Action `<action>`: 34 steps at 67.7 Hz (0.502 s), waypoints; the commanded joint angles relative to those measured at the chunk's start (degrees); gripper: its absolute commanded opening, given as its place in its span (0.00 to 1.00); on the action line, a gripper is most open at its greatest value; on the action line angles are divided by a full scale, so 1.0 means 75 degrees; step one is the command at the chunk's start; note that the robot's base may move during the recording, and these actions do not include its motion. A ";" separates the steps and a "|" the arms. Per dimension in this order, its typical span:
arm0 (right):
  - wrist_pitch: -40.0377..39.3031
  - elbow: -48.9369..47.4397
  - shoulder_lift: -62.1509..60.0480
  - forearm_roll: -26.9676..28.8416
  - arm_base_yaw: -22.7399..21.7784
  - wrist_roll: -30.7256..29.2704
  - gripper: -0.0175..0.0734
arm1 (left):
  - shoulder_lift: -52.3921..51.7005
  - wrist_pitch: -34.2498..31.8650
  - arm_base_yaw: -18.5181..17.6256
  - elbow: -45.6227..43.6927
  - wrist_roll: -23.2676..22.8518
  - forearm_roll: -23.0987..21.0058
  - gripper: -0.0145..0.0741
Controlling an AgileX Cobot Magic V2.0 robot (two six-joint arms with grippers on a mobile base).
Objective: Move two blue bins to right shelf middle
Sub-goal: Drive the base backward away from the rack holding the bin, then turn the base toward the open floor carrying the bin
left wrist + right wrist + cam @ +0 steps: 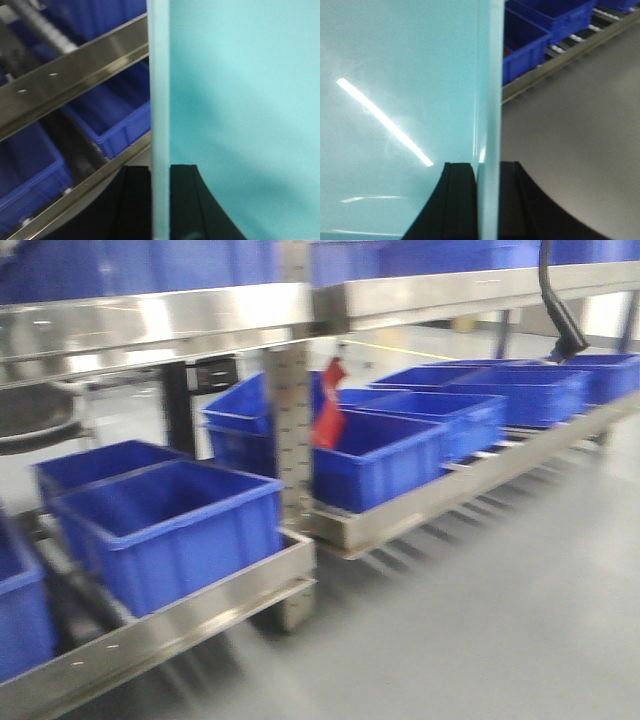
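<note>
Left gripper point(160, 210) is clamped on a wall of the pale cyan bin point(245, 90), one black finger on each side. Right gripper point(488, 210) pinches a cyan wall the same way. The bin is held off the steel rack point(200, 605), close in front of it. Dark blue bins point(165, 525) sit on the rack. Can't tell whether it's one cyan bin or two nested.

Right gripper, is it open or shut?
Shut. The right gripper has its black fingers pressed on each side of the thin wall of the pale blue bin.
</note>
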 commanded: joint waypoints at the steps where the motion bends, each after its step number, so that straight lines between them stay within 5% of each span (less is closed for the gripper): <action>1: -0.0532 -0.0114 -0.0185 0.0011 0.0012 -0.0010 0.01 | -0.0136 -0.0901 -0.0024 -0.0126 -0.0038 -0.0019 0.04; 34: -0.0532 -0.0114 -0.0185 0.0011 0.0012 -0.0010 0.01 | -0.0136 -0.0901 -0.0024 -0.0126 -0.0038 -0.0019 0.04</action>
